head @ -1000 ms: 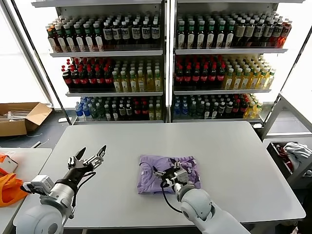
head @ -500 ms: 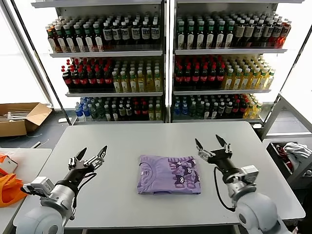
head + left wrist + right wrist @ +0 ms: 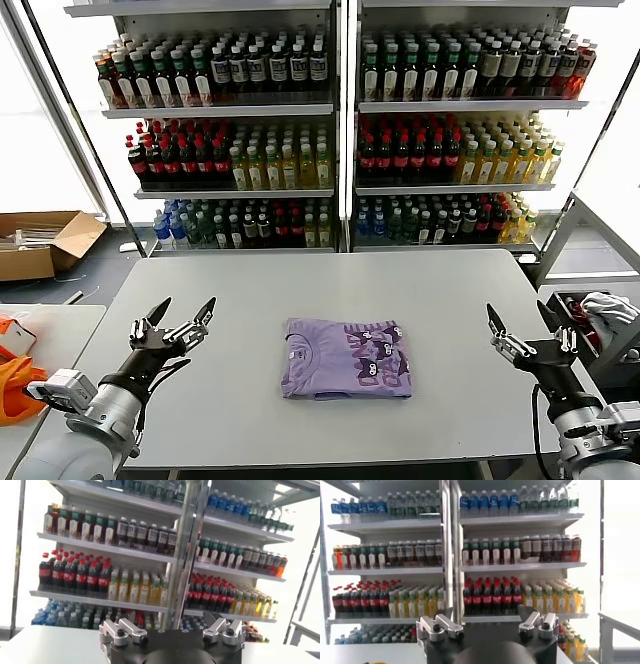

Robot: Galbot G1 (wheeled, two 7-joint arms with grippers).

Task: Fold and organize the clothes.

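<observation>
The lavender T-shirt (image 3: 346,357) lies folded into a compact rectangle at the middle of the grey table (image 3: 330,285), its dark purple-and-white print facing up on the right half. My left gripper (image 3: 181,318) is open and empty, raised above the table's left part, well left of the shirt. My right gripper (image 3: 519,326) is open and empty, raised near the table's right edge, well right of the shirt. Both wrist views face the drink shelves; the shirt does not show in them.
Shelves of bottled drinks (image 3: 340,130) stand behind the table. A cardboard box (image 3: 45,240) sits on the floor at far left. Bright orange fabric (image 3: 20,385) lies on a side table at left. A white-and-red cloth heap (image 3: 605,310) sits in a bin at right.
My right gripper left the shirt, rose and swung out to the table's right edge. My left gripper drifted slightly left. The shirt stays folded.
</observation>
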